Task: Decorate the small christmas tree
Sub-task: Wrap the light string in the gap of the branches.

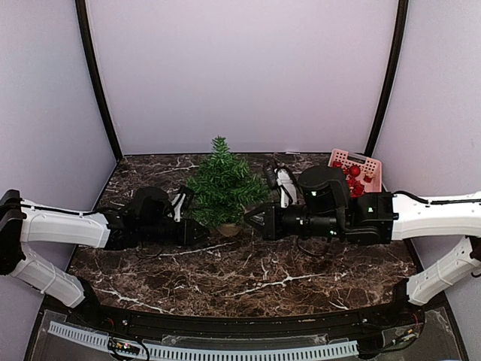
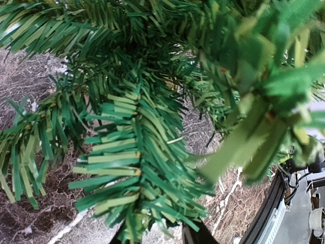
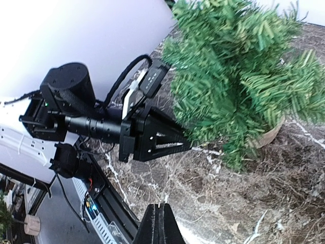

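At the middle of the marble table (image 1: pixel 248 280) stands the small christmas tree (image 1: pixel 220 183), upright on its tan base (image 3: pixel 270 133), with an arm in on it from each side. The left gripper (image 3: pixel 184 144) is nosed into the low branches on the tree's left. Its own wrist view shows the 2 fingertips (image 2: pixel 197 237) with a gap and a green bough between them, but whether they pinch that bough I cannot tell. The right gripper (image 3: pixel 159 223) is well above the table, just to the right of the base, jaws pressed together on nothing. My read: this is the steadying step, with no ornament in hand yet. To do it well, the left wants a hold deep and low, close to the trunk rather than out on the springy needle tips, and light enough that the base stays flat on the marble. Then the right can swing back for a bauble and hang it on an outer branch away from the left's fingers. Now the count: 1 tree, 2 grippers and 1 pink basket (image 1: pixel 370 164) at the back right, well apart from the tree. There is a cluster of red baubles (image 1: pixel 353 171) in it, too bunched to number. The white-and-black item (image 1: pixel 282 180) at the tree's right is the right arm's camera mount. I can see 0 ornaments on the branches.
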You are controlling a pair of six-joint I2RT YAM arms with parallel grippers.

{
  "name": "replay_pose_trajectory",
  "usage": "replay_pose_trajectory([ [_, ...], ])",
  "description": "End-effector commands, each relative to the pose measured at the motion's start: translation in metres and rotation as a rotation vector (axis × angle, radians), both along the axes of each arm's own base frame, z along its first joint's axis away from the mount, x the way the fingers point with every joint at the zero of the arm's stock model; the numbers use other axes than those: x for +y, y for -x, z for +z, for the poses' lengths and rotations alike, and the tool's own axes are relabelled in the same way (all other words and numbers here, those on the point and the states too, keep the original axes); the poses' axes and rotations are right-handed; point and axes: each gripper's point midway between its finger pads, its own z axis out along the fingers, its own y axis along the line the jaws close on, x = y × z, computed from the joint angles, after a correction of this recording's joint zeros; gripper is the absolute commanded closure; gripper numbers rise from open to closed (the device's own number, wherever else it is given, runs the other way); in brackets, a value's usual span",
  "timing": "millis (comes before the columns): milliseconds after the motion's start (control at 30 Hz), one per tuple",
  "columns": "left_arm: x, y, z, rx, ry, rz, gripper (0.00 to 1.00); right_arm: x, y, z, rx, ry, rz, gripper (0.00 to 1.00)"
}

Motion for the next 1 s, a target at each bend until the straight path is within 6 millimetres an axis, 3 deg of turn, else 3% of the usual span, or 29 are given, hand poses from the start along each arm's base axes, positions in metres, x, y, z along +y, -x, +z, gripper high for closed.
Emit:
replay_pose_trajectory([
  [0,-0.003,-0.006,0.016,-0.043,0.027,0.015,0.73,-0.004,-0.013,0.014,-0.04,-0.065,-0.036,1.0],
  [200,-0.001,-0.006,0.016,-0.046,0.015,0.016,0.87,-0.002,-0.017,0.019,-0.058,-0.082,-0.046,1.0],
  [533,0.005,-0.006,0.017,-0.058,0.002,0.038,1.0,-0.025,-0.034,0.028,-0.074,-0.127,-0.159,1.0],
  [833,0.012,-0.006,0.015,-0.066,-0.035,0.053,1.0,-0.04,-0.044,-0.007,-0.027,-0.091,-0.224,1.0],
  [967,0.016,-0.007,0.014,-0.067,-0.053,0.064,1.0,-0.055,-0.054,-0.036,0.001,-0.041,-0.299,1.0],
])
